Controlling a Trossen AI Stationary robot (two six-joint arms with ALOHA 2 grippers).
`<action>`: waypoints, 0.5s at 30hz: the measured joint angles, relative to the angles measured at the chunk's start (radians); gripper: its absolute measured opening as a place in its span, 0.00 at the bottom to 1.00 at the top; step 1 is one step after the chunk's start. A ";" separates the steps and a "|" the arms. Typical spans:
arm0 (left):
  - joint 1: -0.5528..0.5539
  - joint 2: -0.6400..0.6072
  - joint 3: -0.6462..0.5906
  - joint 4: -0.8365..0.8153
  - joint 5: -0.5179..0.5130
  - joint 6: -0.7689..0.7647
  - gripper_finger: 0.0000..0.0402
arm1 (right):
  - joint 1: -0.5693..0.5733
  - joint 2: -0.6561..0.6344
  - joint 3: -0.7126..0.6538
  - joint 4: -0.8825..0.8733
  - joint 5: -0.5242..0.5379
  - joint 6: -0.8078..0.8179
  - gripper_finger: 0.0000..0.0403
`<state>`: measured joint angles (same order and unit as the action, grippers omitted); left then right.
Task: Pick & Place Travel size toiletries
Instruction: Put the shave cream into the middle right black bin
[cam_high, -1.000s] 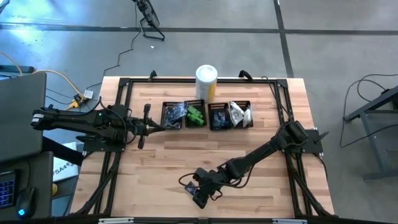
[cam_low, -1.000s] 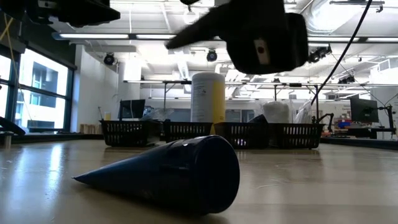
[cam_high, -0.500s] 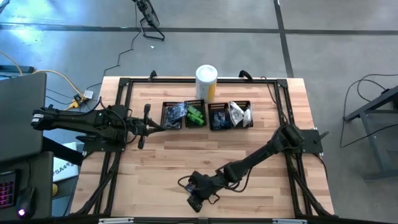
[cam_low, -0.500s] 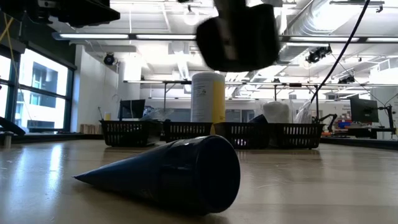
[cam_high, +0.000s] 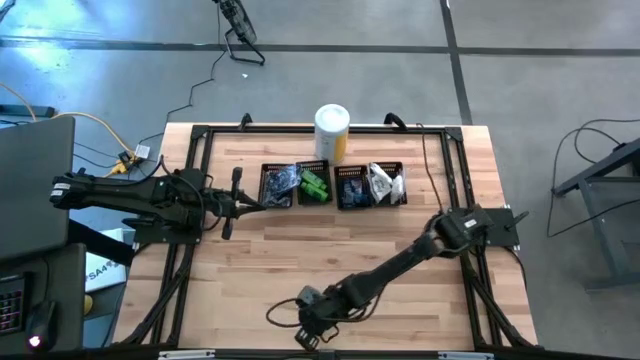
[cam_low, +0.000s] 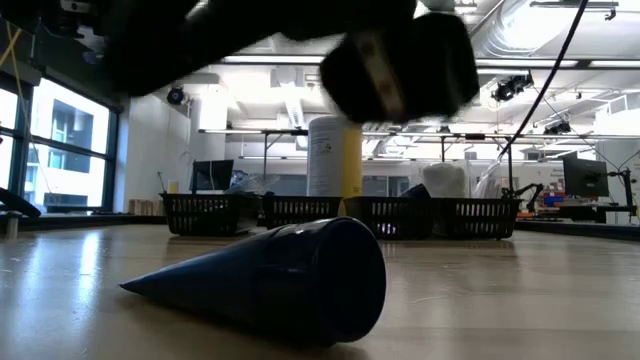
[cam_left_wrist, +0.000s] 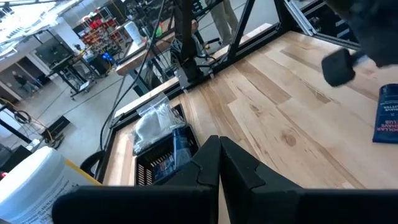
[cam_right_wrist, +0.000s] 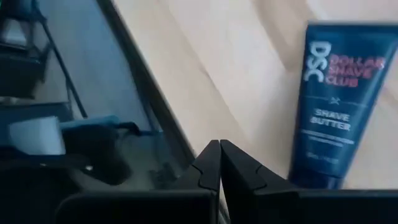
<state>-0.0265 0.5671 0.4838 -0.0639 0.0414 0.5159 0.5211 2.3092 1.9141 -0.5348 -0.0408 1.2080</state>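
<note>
**Right gripper shut and empty beside a dark blue tube**

The right gripper (cam_right_wrist: 219, 163) has its two fingers pressed together, with nothing between them. In the high view it sits at the lower centre of the frame (cam_high: 308, 325), near the front edge of the table (cam_high: 250, 260). Its wrist view shows the fingertips meeting over the table's edge, with the tube (cam_right_wrist: 333, 102) lying just beside them and apart from them.

The tube is dark blue with a flat crimped end and a round cap end. Its label reads "Dollar Shave Club" in red and "Shave Butter" in white. In the low view it fills the lower middle of the frame (cam_low: 275, 280), lying on its side on the bare wood, with the right arm blurred above it.

The left gripper (cam_left_wrist: 219, 165) is also closed and holds nothing. In the high view it waits at centre left, pointing at the row of black bins (cam_high: 333, 186). A white-and-yellow canister (cam_high: 332, 130) stands behind the bins.
</note>
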 joint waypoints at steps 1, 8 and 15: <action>0.000 0.000 0.000 0.000 0.000 0.001 0.01 | -0.002 0.012 0.000 -0.003 -0.014 0.000 0.01; 0.000 0.000 0.000 -0.008 0.000 0.002 0.01 | -0.015 0.041 0.000 -0.079 -0.026 0.001 0.01; 0.000 0.000 0.000 -0.008 -0.001 0.002 0.01 | -0.038 0.030 0.000 -0.206 -0.002 -0.029 0.01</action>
<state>-0.0267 0.5671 0.4835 -0.0721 0.0402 0.5179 0.4834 2.3390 1.9141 -0.7407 -0.0428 1.1794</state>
